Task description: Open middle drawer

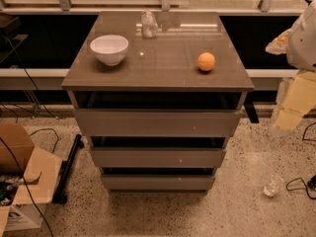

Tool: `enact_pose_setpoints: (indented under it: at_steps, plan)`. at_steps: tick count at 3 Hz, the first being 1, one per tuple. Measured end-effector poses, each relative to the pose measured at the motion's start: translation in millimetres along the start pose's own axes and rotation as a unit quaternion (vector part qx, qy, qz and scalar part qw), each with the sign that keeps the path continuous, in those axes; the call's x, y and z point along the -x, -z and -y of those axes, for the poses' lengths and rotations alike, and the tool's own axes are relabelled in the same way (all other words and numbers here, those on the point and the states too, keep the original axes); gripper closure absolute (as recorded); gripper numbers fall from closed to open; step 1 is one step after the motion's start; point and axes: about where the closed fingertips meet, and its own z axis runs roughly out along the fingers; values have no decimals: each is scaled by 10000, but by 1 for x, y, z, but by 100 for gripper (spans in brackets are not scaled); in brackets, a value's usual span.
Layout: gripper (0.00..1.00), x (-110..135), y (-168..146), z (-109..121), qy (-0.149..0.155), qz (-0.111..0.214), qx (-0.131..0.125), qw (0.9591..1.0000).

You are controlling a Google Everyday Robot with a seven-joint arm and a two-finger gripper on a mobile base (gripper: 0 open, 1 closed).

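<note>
The middle drawer is the medium-height grey-brown front of a three-drawer cabinet, with a tiny pale speck right of its centre. Its front lines up with the stepped fronts above and below, and a dark gap runs along its top edge. None of its inside shows. The taller top drawer front is above it and the narrow bottom front is below. My gripper hangs pale and yellowish at the right edge of the view, below the white arm. It is off to the right of the cabinet, about level with the top drawer, and touches nothing.
On the cabinet top stand a white bowl, an orange and a clear glass. On the floor are a cardboard box and a black bar at the left, and a clear cup and cables at the right.
</note>
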Motion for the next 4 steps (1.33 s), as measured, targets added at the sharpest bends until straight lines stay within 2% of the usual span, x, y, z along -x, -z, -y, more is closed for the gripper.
enact_pose_setpoints:
  at_steps: [1,2,3,4]
  plan:
    - [0,1,-2,-1,10,17,-4,10000]
    - [0,5,-23,-7,112,178,-30,9998]
    - [0,13,-62,-18,16,470,49,9989]
    - [0,13,-122,-28,-203,680,146,9974]
